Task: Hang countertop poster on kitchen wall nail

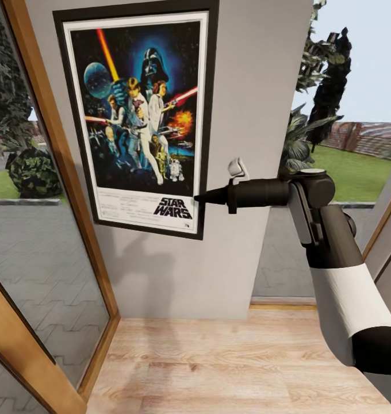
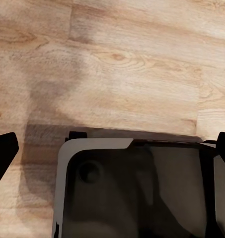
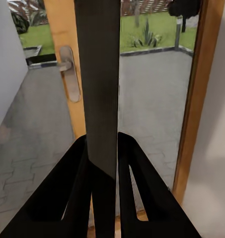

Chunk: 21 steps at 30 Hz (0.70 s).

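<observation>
The Star Wars poster (image 1: 138,115) is held in front of the grey wall panel (image 1: 259,86), with its black frame and white border in full view. My right gripper (image 1: 200,198) reaches in from the right at the poster's lower right edge. In the right wrist view its dark fingers (image 3: 72,173) are shut on the poster's black edge (image 3: 97,74), seen end-on. My left gripper (image 2: 112,148) hangs open over the floor, with its fingertips (image 2: 3,151) far apart. No wall nail can be seen. The kitchen countertop is out of view.
A glass door in a wooden frame (image 1: 63,172) stands at the wall's left, with a metal handle (image 3: 67,69). Another window frame (image 1: 385,224) is at the right. The light wooden floor (image 1: 218,368) lies below. The robot's dark base (image 2: 137,193) sits under the left gripper.
</observation>
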### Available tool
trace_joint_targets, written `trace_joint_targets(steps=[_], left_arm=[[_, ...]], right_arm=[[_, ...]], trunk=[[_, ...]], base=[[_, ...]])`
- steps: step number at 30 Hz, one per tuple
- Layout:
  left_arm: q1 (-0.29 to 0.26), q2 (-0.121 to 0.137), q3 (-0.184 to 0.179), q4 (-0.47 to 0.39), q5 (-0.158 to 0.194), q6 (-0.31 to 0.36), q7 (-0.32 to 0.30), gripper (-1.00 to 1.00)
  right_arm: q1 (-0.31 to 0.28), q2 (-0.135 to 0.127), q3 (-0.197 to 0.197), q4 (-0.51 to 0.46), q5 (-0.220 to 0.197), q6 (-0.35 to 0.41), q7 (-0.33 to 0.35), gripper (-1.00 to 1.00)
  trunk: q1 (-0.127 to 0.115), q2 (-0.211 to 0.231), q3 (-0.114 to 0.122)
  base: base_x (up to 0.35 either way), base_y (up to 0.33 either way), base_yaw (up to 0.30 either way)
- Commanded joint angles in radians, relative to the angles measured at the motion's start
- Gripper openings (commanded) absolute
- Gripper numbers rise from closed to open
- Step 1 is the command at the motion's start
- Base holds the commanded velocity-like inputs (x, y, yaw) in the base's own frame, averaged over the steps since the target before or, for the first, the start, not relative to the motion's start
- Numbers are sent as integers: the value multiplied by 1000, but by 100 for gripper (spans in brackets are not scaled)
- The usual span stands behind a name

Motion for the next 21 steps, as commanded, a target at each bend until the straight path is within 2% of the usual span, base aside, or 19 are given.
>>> trace_joint_targets(steps=[1, 8, 10, 14, 21], left_arm=[[0, -1, 6, -1, -1, 0, -7, 100], [0, -1, 6, -1, -1, 0, -7, 100], [0, -1, 6, -1, -1, 0, -7, 100], [0, -1, 6, -1, -1, 0, -7, 100], [0, -1, 6, -1, -1, 0, -7, 100]], right_arm=[[-1, -3, 1, 2, -7, 8, 5, -100], [-1, -73, -5, 85, -8, 1, 50, -100], [-1, -96, -6, 115, -8, -26, 53, -100], [-1, -123, -6, 156, -8, -80, 69, -100], [-4, -133, -6, 173, -7, -100, 93, -100]], trunk=[[1, -2, -2], [1, -2, -2], [1, -2, -2], [1, -2, -2], [1, -2, -2]], base=[[0, 0, 0], [0, 0, 0], [0, 0, 0], [0, 0, 0], [0, 0, 0]])
